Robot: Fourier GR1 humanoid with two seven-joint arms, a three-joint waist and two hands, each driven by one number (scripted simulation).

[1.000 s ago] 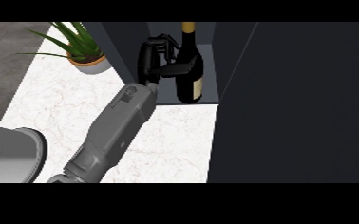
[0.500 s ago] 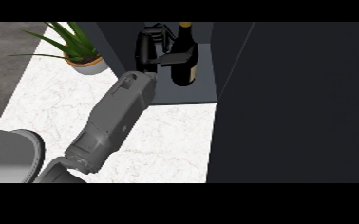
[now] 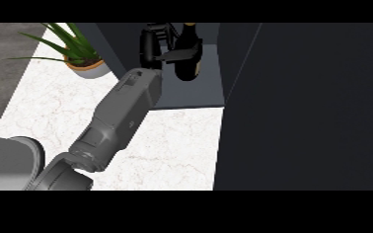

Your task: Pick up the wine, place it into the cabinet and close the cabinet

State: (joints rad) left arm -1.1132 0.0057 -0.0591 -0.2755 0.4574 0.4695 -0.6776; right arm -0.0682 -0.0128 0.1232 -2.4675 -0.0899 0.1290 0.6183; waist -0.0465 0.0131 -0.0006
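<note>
The dark wine bottle (image 3: pixel 188 70) stands upright inside the open cabinet (image 3: pixel 198 95), over its grey floor near the back. My left hand (image 3: pixel 150 45) is shut on the bottle, fingers on its left side and thumb across its shoulder. The forearm (image 3: pixel 122 113) runs in from the lower left, over the counter and into the cabinet opening. The bottle's base shows below the hand; I cannot tell whether it touches the floor. My right hand is not in view.
The cabinet's dark open door (image 3: pixel 306 103) fills the right side of the view. A potted plant (image 3: pixel 86 64) stands on the white marble counter (image 3: pixel 171 145) left of the cabinet, close to my forearm.
My left hand and the bottle have moved further into the cabinet, up the view. The forearm now reaches deeper past the cabinet's front edge.
</note>
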